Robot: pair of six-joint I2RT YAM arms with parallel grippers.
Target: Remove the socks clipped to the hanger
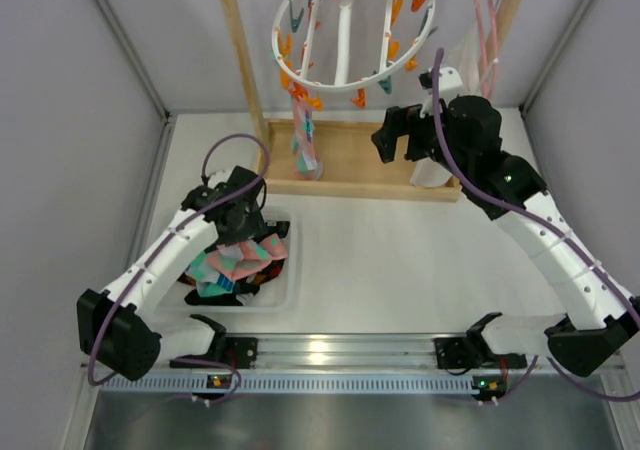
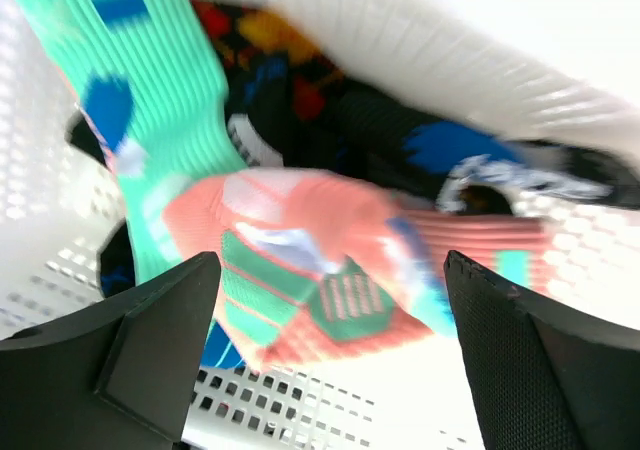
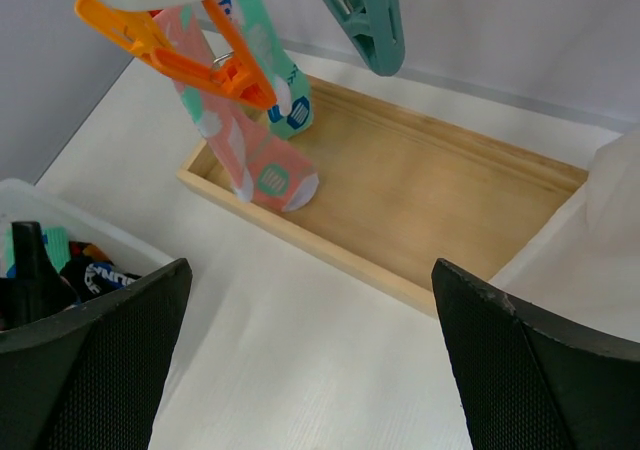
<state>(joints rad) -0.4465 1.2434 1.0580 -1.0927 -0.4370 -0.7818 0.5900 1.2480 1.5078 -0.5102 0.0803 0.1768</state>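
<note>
The white ring hanger (image 1: 350, 32) with orange and teal pegs hangs from the wooden rack. A pink patterned sock (image 3: 243, 155) and a teal sock (image 3: 283, 85) hang from its orange pegs (image 3: 160, 50) over the rack's base; both also show in the top view (image 1: 305, 148). My right gripper (image 3: 310, 370) is open and empty, to the right of these socks and apart from them (image 1: 388, 138). My left gripper (image 2: 330, 370) is open just above a pink sock (image 2: 300, 260) lying in the white basket (image 2: 300, 410), beside a teal sock (image 2: 150, 100) and a black-and-blue one (image 2: 450, 150).
A black sock with red and yellow diamonds (image 2: 270, 50) also lies in the basket (image 1: 285, 295). The wooden rack base (image 3: 430, 200) has raised edges. A white garment (image 3: 610, 240) and a thin pink hanger (image 1: 487, 30) hang at the rack's right end.
</note>
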